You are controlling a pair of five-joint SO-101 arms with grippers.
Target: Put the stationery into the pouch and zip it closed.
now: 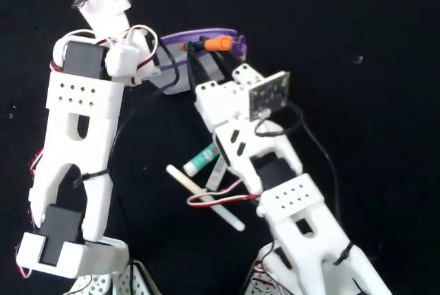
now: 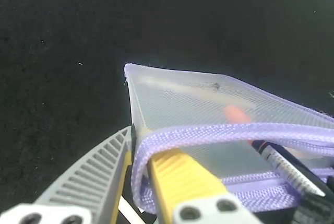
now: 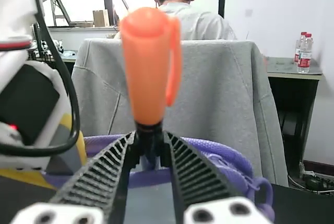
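At the pouch [image 2: 198, 98] mouth on the far side of the table [image 1: 385, 102], with left gripper [image 2: 136, 153] pinching the purple rim [image 2: 219, 130] and right gripper [image 3: 150, 139] clamped on the orange-capped pen [image 3: 150, 67], ease that pen well inside before letting go.

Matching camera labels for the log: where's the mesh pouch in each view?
High view: pouch at upper centre, between the two grippers.
Left wrist view: its mesh wall across the middle, purple rim pinched by the left gripper.
Right wrist view: purple rim low, behind the right gripper.
Shared landmark: orange pen cap, an orange blur through the mesh in the left wrist view.
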